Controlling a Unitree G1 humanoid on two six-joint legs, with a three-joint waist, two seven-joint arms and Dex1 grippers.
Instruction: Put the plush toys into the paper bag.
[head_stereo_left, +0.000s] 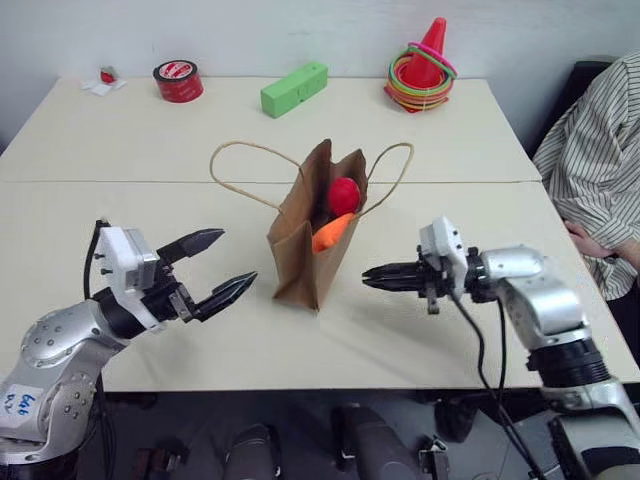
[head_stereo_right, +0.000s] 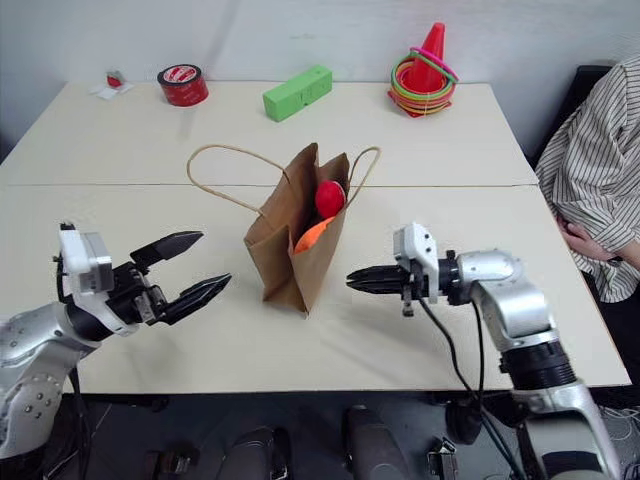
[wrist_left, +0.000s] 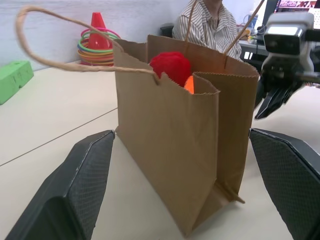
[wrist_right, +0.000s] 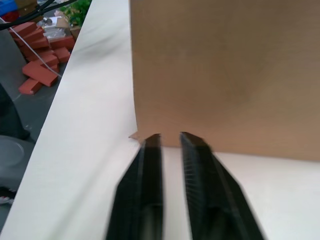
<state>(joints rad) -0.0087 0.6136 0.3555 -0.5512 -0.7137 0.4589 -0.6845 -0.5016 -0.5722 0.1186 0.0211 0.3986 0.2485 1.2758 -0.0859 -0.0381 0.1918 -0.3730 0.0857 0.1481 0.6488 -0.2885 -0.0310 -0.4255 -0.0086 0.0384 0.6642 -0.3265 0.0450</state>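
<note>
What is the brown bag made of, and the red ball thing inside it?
The paper bag looks like plain brown kraft paper: matte, creased at the folds, with a zigzag-cut top edge and thin cord handles. The red toy poking out of it looks like soft fuzzy plush, since its surface is fluffy and not shiny.

You've got bright, even room light w/ soft shadows on the desk (head_stereo_left: 150, 140); right wrist view's gripper (wrist_right: 170, 136) is blurred.
</note>
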